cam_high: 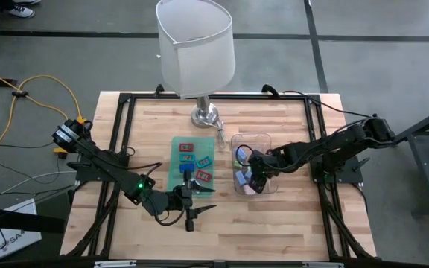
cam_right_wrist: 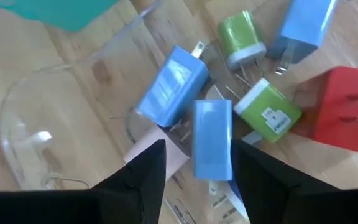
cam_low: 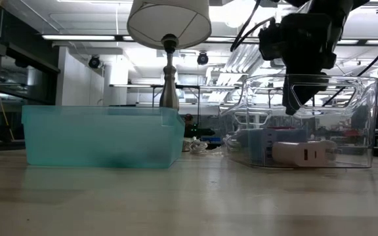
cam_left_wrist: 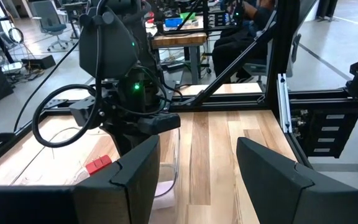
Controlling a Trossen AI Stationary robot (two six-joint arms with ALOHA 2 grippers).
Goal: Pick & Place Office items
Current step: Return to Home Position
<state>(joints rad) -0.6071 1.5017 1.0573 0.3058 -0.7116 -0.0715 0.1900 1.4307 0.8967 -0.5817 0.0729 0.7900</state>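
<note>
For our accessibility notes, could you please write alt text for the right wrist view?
The open right gripper hovers above a clear bin holding charger adapters: three blue, two green, one red, and a pale pink one partly hidden.

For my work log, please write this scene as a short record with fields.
right hand: open, dipped inside the clear bin, above the chargers
left hand: open, empty, beside the teal tray
clear bin: holds blue, green and red chargers
teal tray: coloured pieces lie inside
lamp: behind both containers
</note>
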